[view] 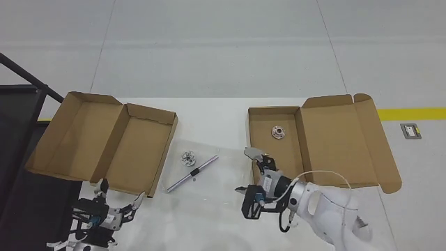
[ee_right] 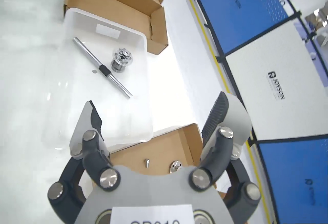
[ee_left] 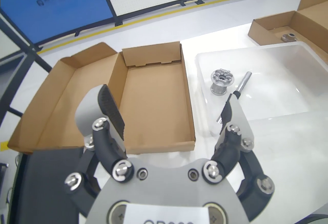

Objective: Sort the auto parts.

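Rod (ee_right: 102, 69), pulley (ee_right: 120, 58) lie in tray (ee_right: 123, 117); left end effector (ee_left: 167, 93) and right end effector (ee_right: 156, 100) spread.

Beyond the left gripper (ee_left: 169, 93), the cardboard box (ee_left: 151, 54) is matt; the plastic tray (ee_left: 282, 86) beside it is clear and glossy, holding a polished metal rod (ee_left: 243, 81) and hub (ee_left: 221, 80).

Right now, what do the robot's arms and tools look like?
Both tools look alike: the left tool and the right tool have pale grey fingers with black ribbed pads, black links, silver pins and a white label. The right arm is white and rounded, with a thin white cable.
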`<state>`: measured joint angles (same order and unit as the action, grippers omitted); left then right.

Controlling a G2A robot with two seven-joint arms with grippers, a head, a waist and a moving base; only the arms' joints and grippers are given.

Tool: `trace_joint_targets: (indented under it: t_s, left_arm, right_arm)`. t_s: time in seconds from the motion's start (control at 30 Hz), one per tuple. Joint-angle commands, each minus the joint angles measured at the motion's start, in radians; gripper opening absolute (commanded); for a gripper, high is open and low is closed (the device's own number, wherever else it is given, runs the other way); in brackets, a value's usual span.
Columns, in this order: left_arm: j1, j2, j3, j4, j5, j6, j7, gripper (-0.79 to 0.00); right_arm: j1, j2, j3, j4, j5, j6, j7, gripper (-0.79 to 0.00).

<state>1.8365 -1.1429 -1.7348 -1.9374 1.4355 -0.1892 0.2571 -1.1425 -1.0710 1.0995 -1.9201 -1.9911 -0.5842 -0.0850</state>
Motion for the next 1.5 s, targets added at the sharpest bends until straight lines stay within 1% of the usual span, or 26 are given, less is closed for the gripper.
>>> trace_joint_targets:
  t_s: [0.0,0.03,0.2,0.27,0.3,0.87,0.93,1.0,1.1,1.13,1.2,1.23,1.33,1.37,1.4,1.43,1.47]
  left_arm:
    - [-0.006,0.004,-0.007,-0.028,0.027,-0.048,-0.060,0.000]
    - [-0.012,0.006,-0.013,-0.051,0.046,-0.062,-0.097,0.000]
    - [-0.043,0.016,-0.010,-0.132,0.134,-0.153,-0.207,0.000]
    - [-0.066,0.015,-0.010,-0.153,0.159,-0.114,-0.247,0.000]
    - [-0.066,0.015,-0.010,-0.153,0.159,-0.114,-0.247,0.000]
    - [-0.068,0.015,-0.010,-0.156,0.159,-0.114,-0.248,0.000]
    - [-0.084,0.016,-0.007,-0.172,0.189,-0.105,-0.272,0.000]
    - [-0.100,0.017,0.005,-0.183,0.222,-0.118,-0.300,0.000]
    - [-0.137,0.022,0.006,-0.193,0.229,-0.197,-0.361,0.000]
    - [-0.150,0.027,0.008,-0.196,0.228,-0.272,-0.401,0.000]
    - [-0.195,0.031,-0.010,-0.206,0.204,-0.316,-0.459,0.000]
    - [-0.210,0.034,-0.006,-0.206,0.194,-0.373,-0.496,0.000]
    - [-0.284,0.042,-0.006,-0.193,0.124,-0.493,-0.617,0.000]
    - [-0.311,0.043,-0.008,-0.183,0.097,-0.503,-0.658,0.000]
    - [-0.334,0.044,0.001,-0.172,0.062,-0.531,-0.707,0.000]
    - [-0.359,0.047,0.013,-0.166,0.026,-0.579,-0.758,0.000]
    - [-0.386,0.049,0.018,-0.158,-0.007,-0.598,-0.809,0.000]
  right_arm:
    - [-0.030,0.008,-0.001,-0.037,-0.075,-0.003,-0.031,0.000]
    - [-0.046,0.012,0.002,-0.057,-0.108,-0.008,-0.032,0.000]
    - [-0.133,0.030,0.009,-0.180,-0.227,-0.057,-0.023,0.000]
    - [-0.178,0.038,0.019,-0.214,-0.261,-0.064,-0.022,0.000]
    - [-0.201,0.042,0.028,-0.221,-0.270,-0.072,-0.013,0.000]
    - [-0.201,0.042,0.028,-0.221,-0.270,-0.072,-0.013,0.000]
    - [-0.201,0.042,0.028,-0.221,-0.270,-0.072,-0.013,0.000]
    - [-0.201,0.042,0.028,-0.221,-0.270,-0.072,-0.013,0.000]
    - [-0.201,0.048,0.000,-0.230,-0.348,-0.086,-0.064,0.000]
    - [-0.202,0.051,-0.009,-0.236,-0.381,-0.089,-0.083,0.000]
    - [-0.208,0.058,-0.026,-0.253,-0.446,-0.088,-0.126,0.000]
    - [-0.213,0.061,-0.030,-0.262,-0.474,-0.086,-0.139,0.000]
    - [-0.237,0.071,-0.036,-0.302,-0.549,-0.084,-0.165,0.000]
    - [-0.247,0.075,-0.038,-0.318,-0.572,-0.084,-0.174,0.000]
    - [-0.257,0.078,-0.037,-0.333,-0.592,-0.080,-0.183,0.000]
    - [-0.268,0.082,-0.034,-0.346,-0.602,-0.070,-0.199,0.000]
    - [-0.281,0.086,-0.028,-0.355,-0.607,-0.059,-0.221,0.000]
